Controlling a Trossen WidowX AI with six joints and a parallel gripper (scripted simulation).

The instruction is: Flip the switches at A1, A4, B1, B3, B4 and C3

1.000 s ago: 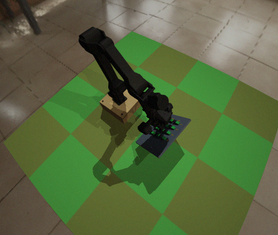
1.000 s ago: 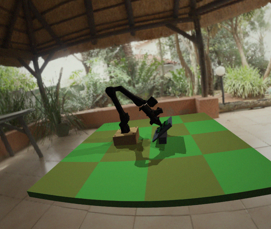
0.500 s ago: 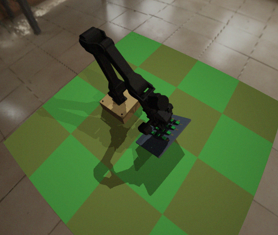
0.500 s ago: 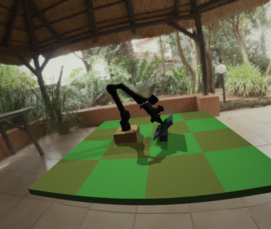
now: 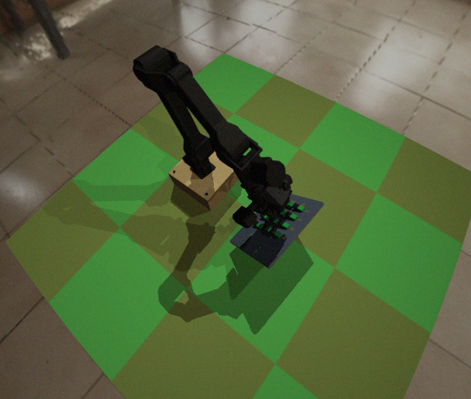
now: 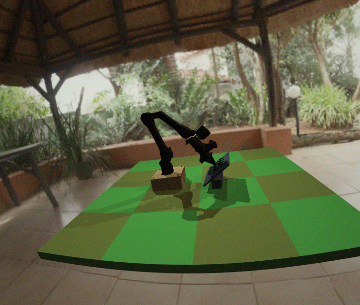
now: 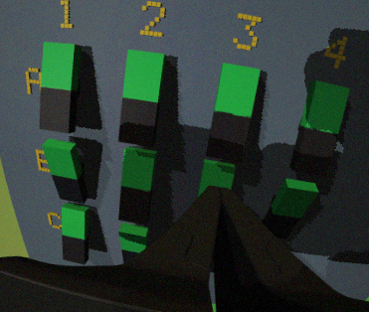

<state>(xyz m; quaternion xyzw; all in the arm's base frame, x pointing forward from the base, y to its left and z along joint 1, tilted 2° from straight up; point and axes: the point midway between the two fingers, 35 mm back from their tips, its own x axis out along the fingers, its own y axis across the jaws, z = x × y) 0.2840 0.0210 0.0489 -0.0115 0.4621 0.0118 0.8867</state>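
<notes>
The grey panel (image 5: pixel 266 253) (image 6: pixel 207 180) (image 7: pixel 195 30) is tilted. My gripper (image 6: pixel 215 164) (image 7: pixel 216 196) is shut and empty, its tips at switch B3 (image 7: pixel 217 173), overlapping its lower part; contact is unclear. A1 (image 7: pixel 58 86), A2 (image 7: pixel 142 94), A3 (image 7: pixel 236 109) and A4 (image 7: pixel 324 111) show long green and black faces. B1 (image 7: pixel 65 164) and B4 (image 7: pixel 294 200) tilt differently, with a green strip on top; C2 (image 7: pixel 134 232) looks similar. B3's green part resembles that of B2 (image 7: pixel 137 171). C1 (image 7: pixel 76 224) resembles row A. C3 and C4 are hidden behind the fingers.
The arm's wooden base block (image 5: pixel 197 189) (image 6: pixel 168 182) stands on the green checkered mat (image 5: pixel 378 249) (image 6: pixel 239 236) beside the panel. A dark block (image 6: pixel 217 184) supports the panel. The arm's shadow covers the panel's column 4 side.
</notes>
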